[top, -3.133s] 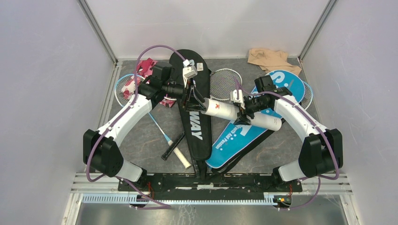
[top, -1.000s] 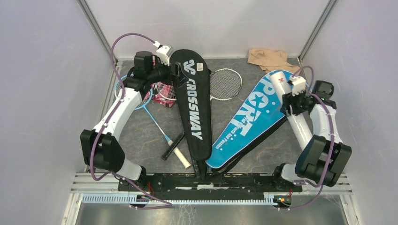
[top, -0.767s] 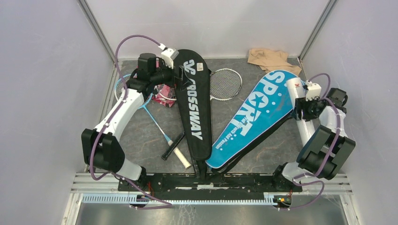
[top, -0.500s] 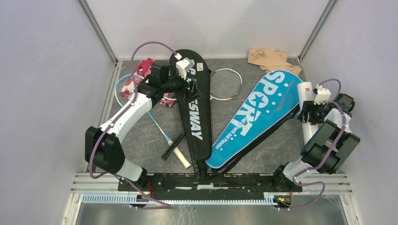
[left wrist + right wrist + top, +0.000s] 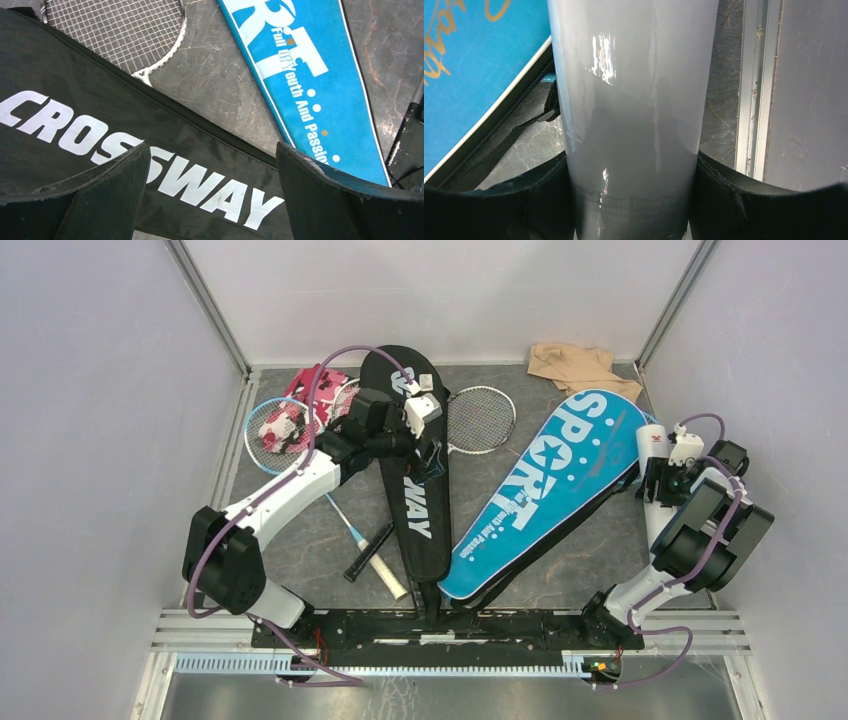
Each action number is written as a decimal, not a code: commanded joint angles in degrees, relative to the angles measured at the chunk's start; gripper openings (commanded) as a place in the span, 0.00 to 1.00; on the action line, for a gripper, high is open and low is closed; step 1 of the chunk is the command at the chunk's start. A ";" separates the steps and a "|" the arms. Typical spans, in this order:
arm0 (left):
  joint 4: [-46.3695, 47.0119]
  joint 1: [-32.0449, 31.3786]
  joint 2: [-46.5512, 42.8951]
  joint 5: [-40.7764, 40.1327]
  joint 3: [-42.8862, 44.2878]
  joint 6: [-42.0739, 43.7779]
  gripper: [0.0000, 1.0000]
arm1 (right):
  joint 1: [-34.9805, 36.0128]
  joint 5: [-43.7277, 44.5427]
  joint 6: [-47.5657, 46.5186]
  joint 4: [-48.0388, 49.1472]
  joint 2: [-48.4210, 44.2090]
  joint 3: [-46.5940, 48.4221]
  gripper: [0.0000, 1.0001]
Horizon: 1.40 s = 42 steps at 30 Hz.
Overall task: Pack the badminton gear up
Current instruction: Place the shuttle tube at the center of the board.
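The white tube (image 5: 652, 445) lies along the right edge of the mat, and my right gripper (image 5: 661, 483) is shut on it. In the right wrist view the tube (image 5: 634, 100) fills the gap between both fingers of the gripper (image 5: 634, 200). Beside it lies the blue "SPORT" cover (image 5: 545, 495). My left gripper (image 5: 428, 455) hovers open and holding nothing over the black "CROSSWAY" cover (image 5: 420, 525), whose white lettering (image 5: 165, 175) shows between the fingers (image 5: 320, 195). One racket head (image 5: 480, 420) lies between the covers. A blue-framed racket (image 5: 275, 430) lies at the left.
A pink camouflage cloth (image 5: 310, 390) lies under the left racket's head, and a beige cloth (image 5: 575, 365) sits at the back right. Two racket handles (image 5: 372, 558) lie on the mat left of the black cover. An aluminium rail (image 5: 751, 90) and the wall stand close to the tube.
My right arm has carried the tube from over the blue cover out to the right edge. The left arm has opened its gripper above the black cover.
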 commanded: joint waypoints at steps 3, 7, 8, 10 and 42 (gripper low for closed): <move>1.42 0.27 -2.95 -3.38 -0.98 3.39 1.00 | -0.09 -1.74 1.98 5.08 0.53 1.56 0.66; 1.63 0.26 -3.51 -4.34 -1.38 3.85 1.00 | -0.11 -0.52 1.31 5.36 -0.47 1.30 0.72; 1.61 0.28 -3.64 -4.57 -1.43 3.82 1.00 | -0.09 -0.28 1.19 5.25 -0.64 1.29 0.73; 1.59 0.28 -3.90 -4.75 -1.48 3.91 1.00 | -0.17 0.12 1.35 5.17 -1.01 1.00 0.75; 2.08 0.29 -5.76 -3.82 -1.74 3.45 1.00 | -5.59 -5.98 27.89 11.49 -16.98 -18.22 0.98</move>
